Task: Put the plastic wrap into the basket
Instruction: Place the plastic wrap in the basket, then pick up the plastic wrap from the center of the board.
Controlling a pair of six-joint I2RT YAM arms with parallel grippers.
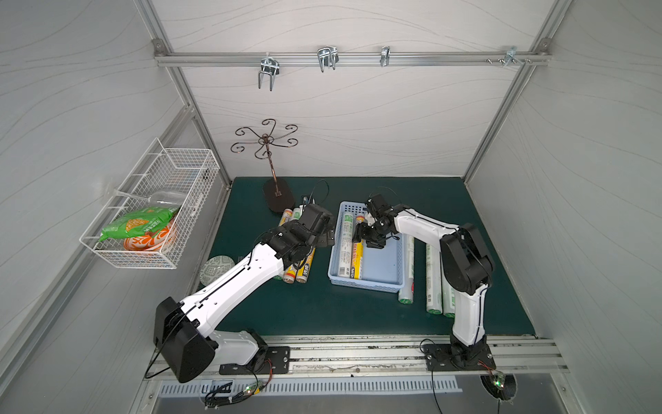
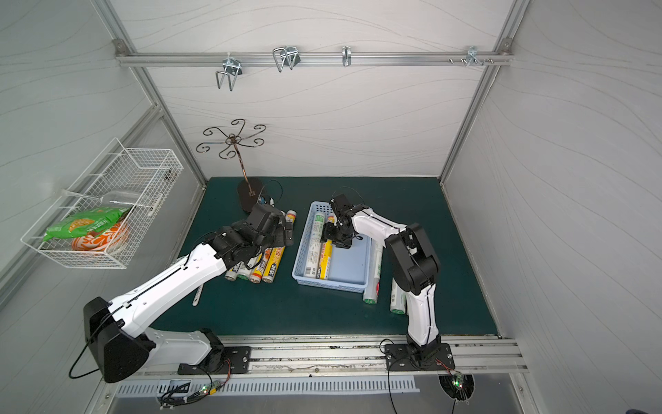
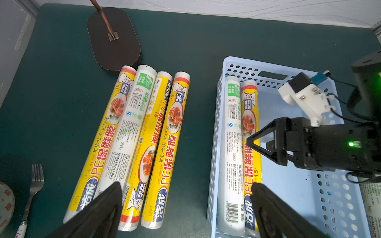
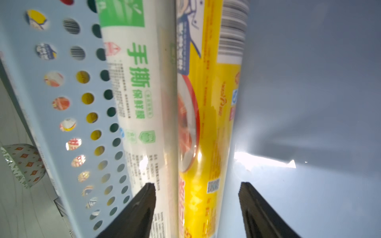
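Plastic wrap (image 4: 206,123), one yellow roll, lies on the basket (image 3: 288,185) floor between the right jaws, which stand apart around it: the release step. Next, I judge, they must lift clear, and the wide-apart left jaws take one of the four rolls (image 3: 134,144) beneath them.

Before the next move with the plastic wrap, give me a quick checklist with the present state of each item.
1. Right tool open, not gripping the yellow roll: ok.
2. Yellow roll lying flat in the basket against the white roll: ok.
3. Bare floor left in the basket: ok, about half.
4. Left tool open and empty: ok.
5. Every roll in the basket: not ok; four rolls lie on the mat on one side of it, three more on the other side.
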